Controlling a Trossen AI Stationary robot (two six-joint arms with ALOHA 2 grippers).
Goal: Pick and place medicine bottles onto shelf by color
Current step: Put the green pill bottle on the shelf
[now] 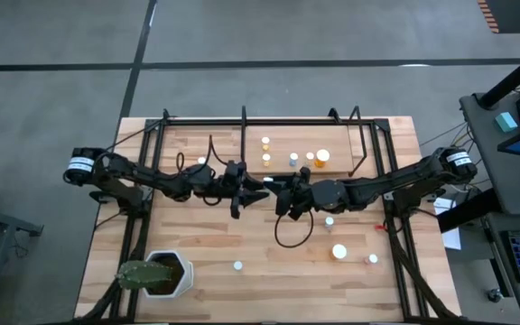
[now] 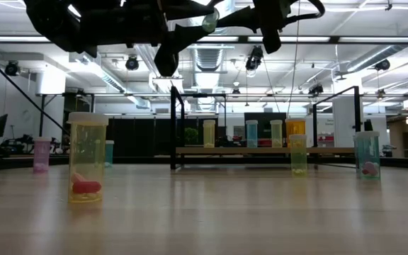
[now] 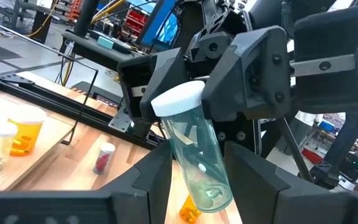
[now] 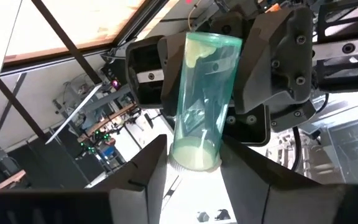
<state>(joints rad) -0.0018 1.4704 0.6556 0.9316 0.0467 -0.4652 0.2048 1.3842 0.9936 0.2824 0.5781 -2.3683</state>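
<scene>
A teal-green medicine bottle (image 3: 194, 149) with a white cap hangs in the air over the table's middle, between my two grippers. My left gripper (image 3: 197, 186) comes in from the table's left and is shut on the bottle's bottom end. My right gripper (image 4: 194, 165) comes in from the right and is shut on the cap end. In the high view the two meet at the bottle (image 1: 270, 185). The shelf (image 1: 332, 144) stands at the far edge and carries several bottles upright, among them a yellowish one (image 1: 265, 142) and an orange one (image 1: 321, 160). My left gripper pinches the bottle's bottom end (image 3: 211, 190) between its two fingers (image 3: 157, 180), coming level from the table's left. The fingers lie along the bottle, which is clear of the table and reaches away toward the other gripper. My right gripper has the cap end (image 4: 194, 160) between its two fingers (image 4: 151, 168), coming level from the table's right. The fingers lie along the bottle and stand against both sides of the cap. The bottle's far end sits in the left gripper's fingers (image 4: 260, 68).
Loose bottles stand on the table at the near right (image 1: 339, 252), (image 1: 372, 259), (image 1: 329, 221), near the middle (image 1: 238, 265) and at the far left (image 1: 202, 161). A white plant pot (image 1: 165, 273) stands at the near left. Black frame bars run along both sides.
</scene>
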